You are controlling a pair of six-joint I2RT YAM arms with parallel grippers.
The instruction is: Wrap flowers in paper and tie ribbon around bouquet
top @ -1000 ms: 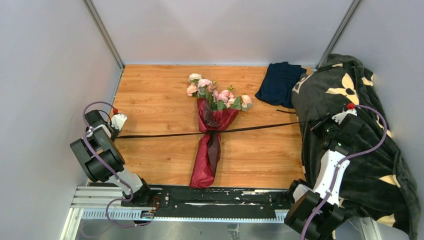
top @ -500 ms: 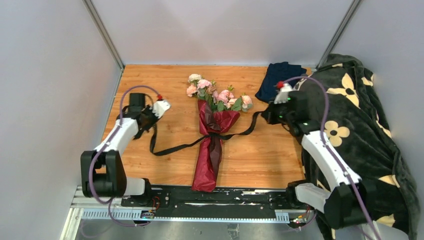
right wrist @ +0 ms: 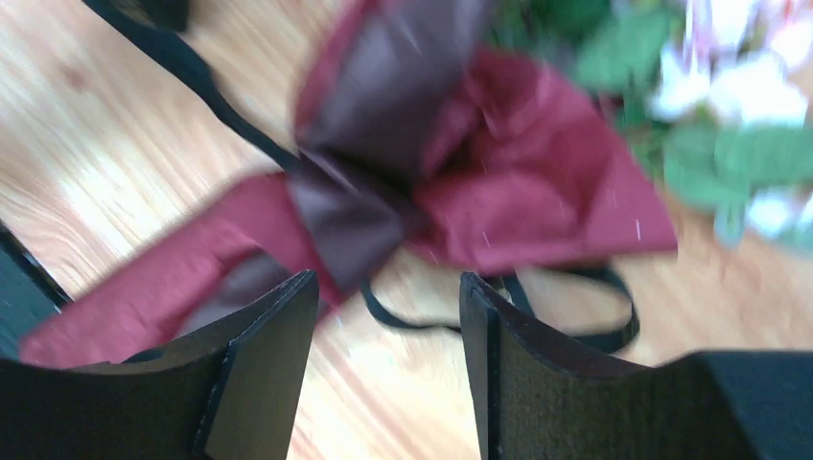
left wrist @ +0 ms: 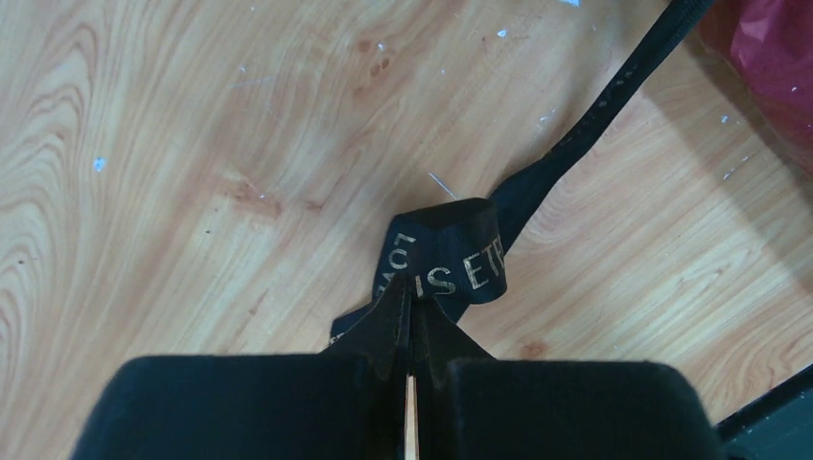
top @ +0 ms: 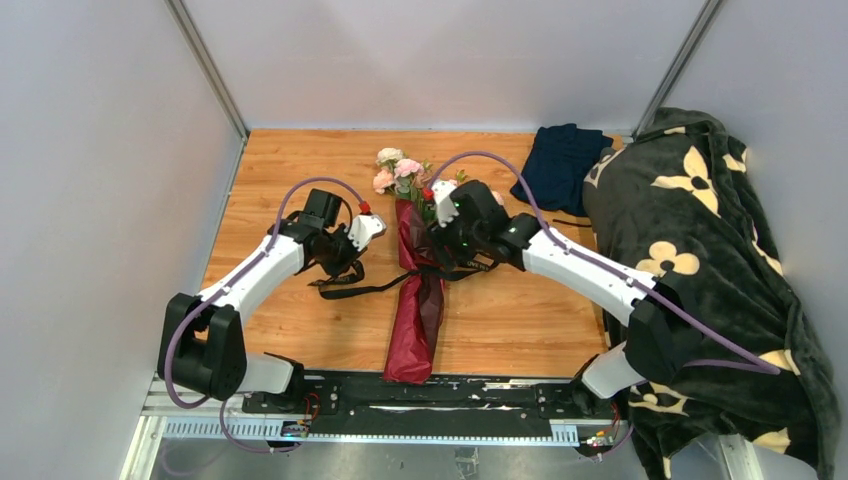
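Tying goes best under tension: left end effector [left wrist: 409,292] clenched on the ribbon [left wrist: 460,268], right end effector [right wrist: 388,307] released above the bouquet [top: 415,320] at the desk's [top: 300,170] middle; it should grasp the ribbon's right tail.

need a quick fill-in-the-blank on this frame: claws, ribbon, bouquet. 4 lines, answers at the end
1. The left claw is ____ on the ribbon.
2. The right claw hangs over the bouquet with its jaws ____ and nothing between them.
3. The lettering on the ribbon is ____ in colour.
4. The bouquet's flowers point toward the ____ edge of the table.

Missing words: shut; open; gold; far.
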